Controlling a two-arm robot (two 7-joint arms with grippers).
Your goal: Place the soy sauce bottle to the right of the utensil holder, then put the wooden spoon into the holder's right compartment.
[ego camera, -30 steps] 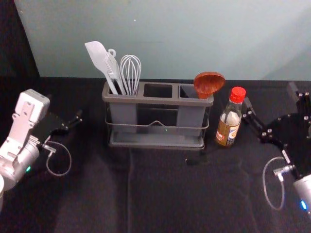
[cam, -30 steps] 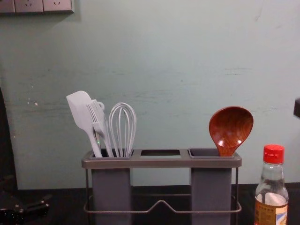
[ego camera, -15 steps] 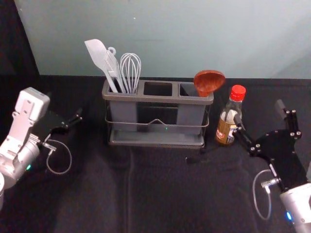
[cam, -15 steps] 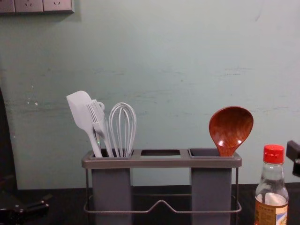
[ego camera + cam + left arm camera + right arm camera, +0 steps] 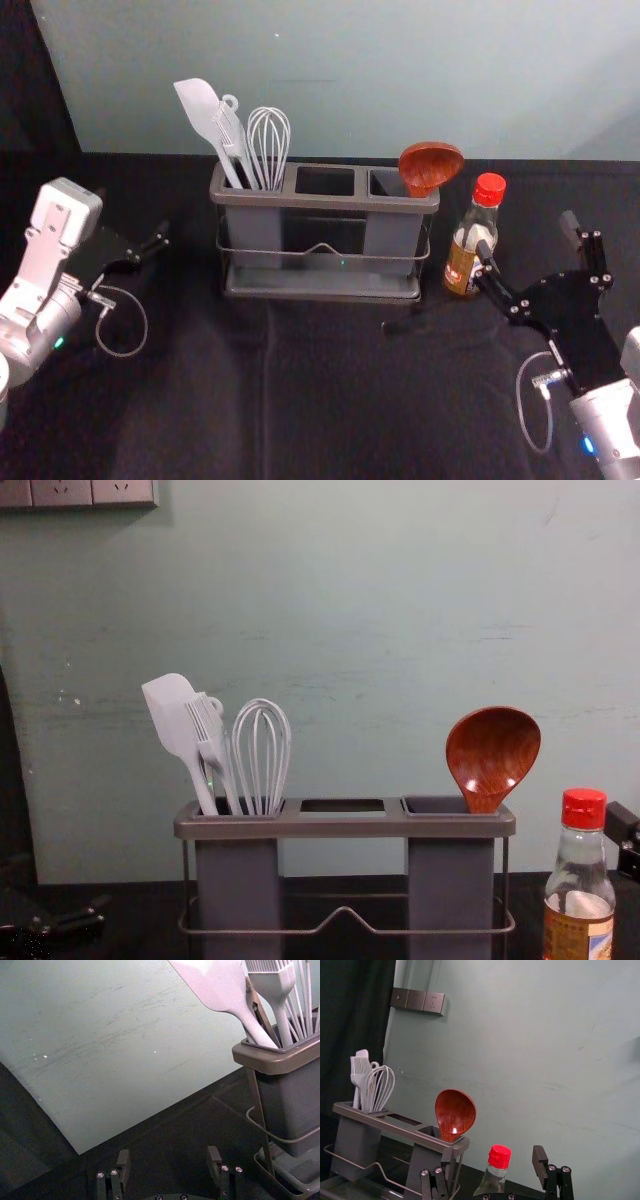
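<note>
see right gripper (image 5: 528, 238) with fingers wide apart, holding nothing, much nearer to soy sauce bottle (image 5: 459, 270) than left gripper (image 5: 169, 1157), parked open left of utensil holder (image 5: 330, 204). find bottle ahead and leftward of right gripper, upright, long axis vertical, just right of holder; contact with nearest finger: cannot tell. see wooden spoon (image 5: 430, 168) in right compartment (image 5: 392, 235), bowl up. looks done; likely back straight off, avoid clipping bottle.

Eight o'clock: silver-white left arm (image 5: 40, 325), green light (image 5: 59, 342), pale cable loop (image 5: 146, 325)! Four o'clock: blue light (image 5: 588, 444), black right gripper (image 5: 527, 235), silver screws (image 5: 438, 1170)!
</note>
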